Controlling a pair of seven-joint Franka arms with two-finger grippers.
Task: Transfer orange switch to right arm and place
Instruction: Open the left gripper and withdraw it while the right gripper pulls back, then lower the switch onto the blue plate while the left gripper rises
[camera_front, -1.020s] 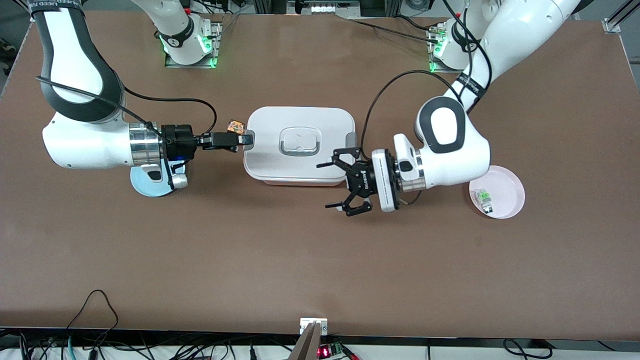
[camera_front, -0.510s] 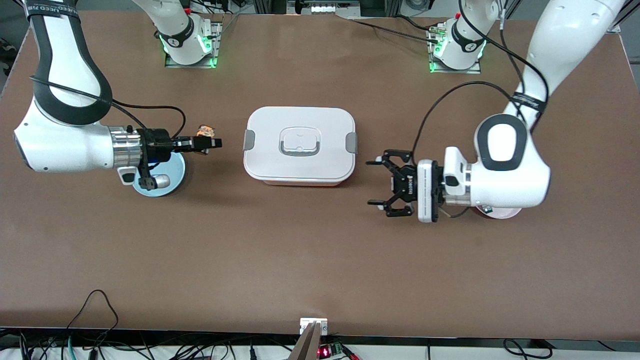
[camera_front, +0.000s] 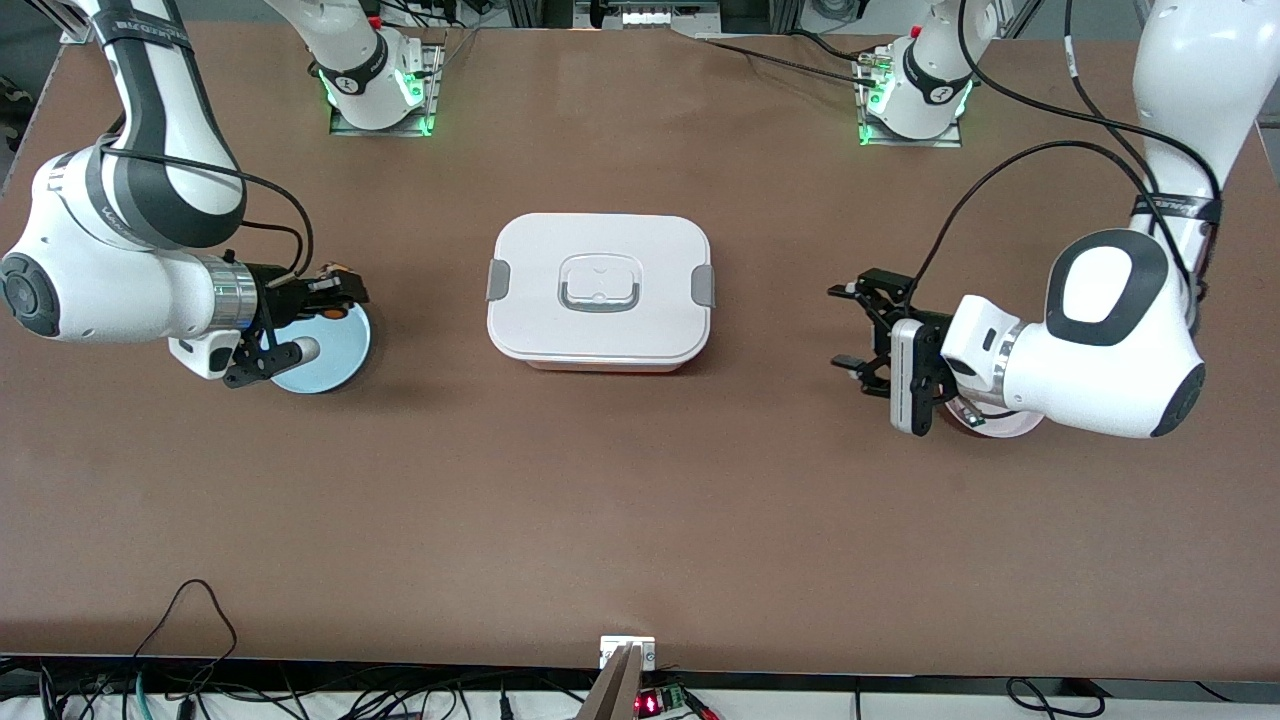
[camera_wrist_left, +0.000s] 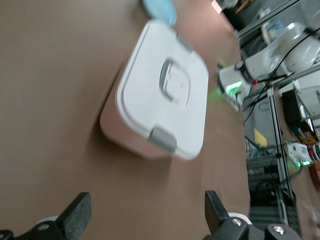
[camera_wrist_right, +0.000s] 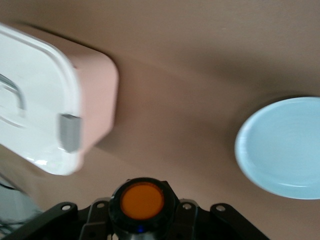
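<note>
The right gripper (camera_front: 345, 290) hangs over the blue saucer's (camera_front: 335, 358) edge, pinching the orange switch (camera_wrist_right: 142, 200) between its slim fingers. The left gripper (camera_front: 858, 327) hovers wide open and empty beside the pink dish (camera_front: 1000, 424), apart from the lidded box (camera_front: 598, 290).

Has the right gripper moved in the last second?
Yes. The right gripper, holding the orange switch, pulled away from the white lidded box and is now over the blue saucer.
</note>
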